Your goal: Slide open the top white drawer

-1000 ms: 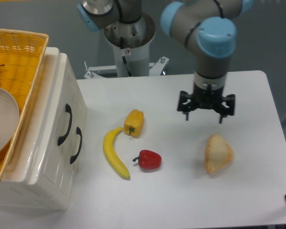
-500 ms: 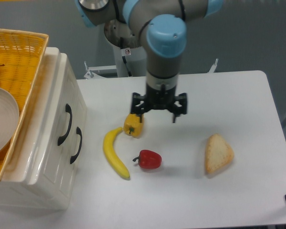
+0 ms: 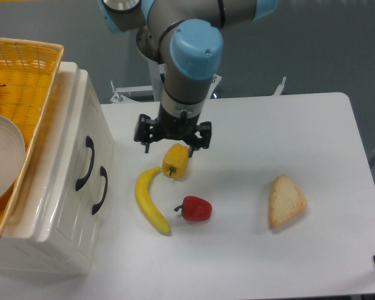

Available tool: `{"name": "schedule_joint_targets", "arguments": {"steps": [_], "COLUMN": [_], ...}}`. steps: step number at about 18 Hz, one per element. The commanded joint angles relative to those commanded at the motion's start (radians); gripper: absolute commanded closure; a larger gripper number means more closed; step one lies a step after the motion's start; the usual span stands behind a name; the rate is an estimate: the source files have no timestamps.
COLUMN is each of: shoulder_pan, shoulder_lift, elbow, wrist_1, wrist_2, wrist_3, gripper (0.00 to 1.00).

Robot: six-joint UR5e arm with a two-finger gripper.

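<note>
Overhead, the gripper (image 3: 172, 137) hangs with fingers spread and holding nothing, high above the yellow bell pepper (image 3: 175, 161) on the white table (image 3: 312, 125). Well to its left, the top white drawer (image 3: 75, 150) sits closed, its black handle (image 3: 86, 163) untouched, beneath the yellow wicker basket (image 3: 25, 81).

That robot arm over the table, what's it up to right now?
The arm's gripper hangs open above the yellow pepper, holding nothing. It has been sweeping left across the table toward the white cabinet, where the top white drawer is shut, its black handle untouched. The banana, red pepper and bread slice lie undisturbed.
</note>
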Motion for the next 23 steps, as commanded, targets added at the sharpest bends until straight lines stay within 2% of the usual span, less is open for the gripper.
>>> {"name": "schedule_joint_targets", "arguments": {"steps": [8,12,19,21,23], "shoulder_pan": [-0.069,-0.091,-0.114,-0.115,-0.134], "shoulder_lift": [-0.015,-0.034,-0.035,-0.040,-0.046], "elbow": [0.000,-0.002,-0.012,-0.014,-0.017], "wrist_1": [0.009,0.064,0.075,0.078,0.103], "wrist_2": [-0.005,-0.012,-0.023,-0.023,-0.025], "wrist_3": [-0.087,-0.178,-0.186,-0.225,-0.232], "gripper": [0.00,0.00,0.00,0.00,0.00]}}
